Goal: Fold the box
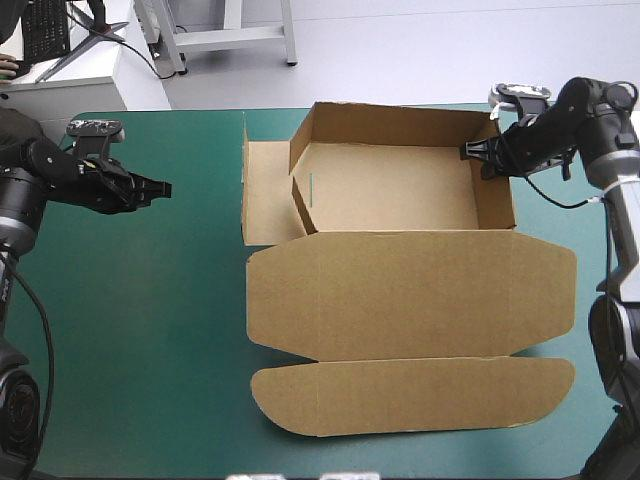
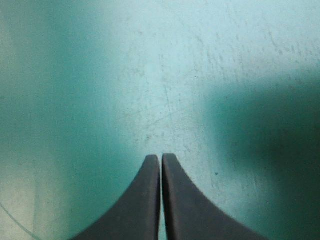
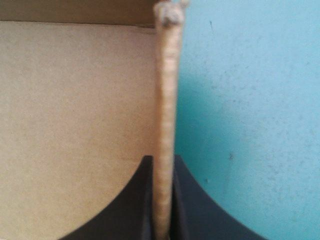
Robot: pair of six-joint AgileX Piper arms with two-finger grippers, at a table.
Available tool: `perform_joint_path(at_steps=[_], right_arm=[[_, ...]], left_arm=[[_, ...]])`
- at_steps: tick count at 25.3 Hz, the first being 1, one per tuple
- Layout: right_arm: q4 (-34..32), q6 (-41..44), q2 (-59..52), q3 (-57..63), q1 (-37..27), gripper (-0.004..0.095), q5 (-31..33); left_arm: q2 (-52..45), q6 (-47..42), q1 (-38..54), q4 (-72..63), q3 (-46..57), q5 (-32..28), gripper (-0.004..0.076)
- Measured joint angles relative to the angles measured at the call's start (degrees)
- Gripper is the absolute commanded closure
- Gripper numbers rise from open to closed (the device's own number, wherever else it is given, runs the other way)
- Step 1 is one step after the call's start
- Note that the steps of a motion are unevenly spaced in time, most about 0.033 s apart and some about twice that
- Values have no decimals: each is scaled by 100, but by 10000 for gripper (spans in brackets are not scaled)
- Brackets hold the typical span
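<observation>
Risk first: the right gripper is clamped on the right wall of the box, close to the far right corner of its tray; we judge that a pull on this one thin sheet could drag the whole box across the teal-green cover rather than bend the board at a crease, since nothing holds the base down; a twist so near the corner could crumple the wall's top edge; should the fingers let go early, the wall may spring outward, for we cannot tell whether it is tucked. The left panel lies open, flat on the cover, and only the small corner tabs beside it stand askew; a jolt could knock them over. The left gripper is clenched on nothing, fingers met in a point above bare cover, well apart from the box toward the left edge of the table; it offers no bracing. The box lies over the table's middle and right part, tray toward the far edge, the lid and its tuck flap flat toward the near edge; the right wall runs upright between the right gripper's fingers, tray floor on one side, bare cover on the other.
</observation>
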Motion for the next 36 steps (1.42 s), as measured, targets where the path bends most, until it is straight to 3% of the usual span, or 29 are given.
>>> perform_joint_path(at_steps=[13, 16, 19, 21, 28, 36], right_arm=[[521, -158, -956, 0, -288, 909, 50], [534, -158, -980, 0, -288, 909, 50], [534, -158, -980, 0, -288, 909, 50], [542, -158, -987, 82, -288, 909, 50], [860, -510, -1013, 995, -292, 909, 49], [1699, -683, -1013, 1020, -292, 908, 43]], left_arm=[[0, -128, 0, -11, 0, -51, 703], [0, -123, 0, -80, 0, -12, 615], [0, -127, 0, -401, 0, -9, 385], [0, -60, 0, -676, 0, -9, 321], [0, 5, 0, -2219, 0, 295, 321], [0, 11, 0, -2443, 0, 1016, 322]])
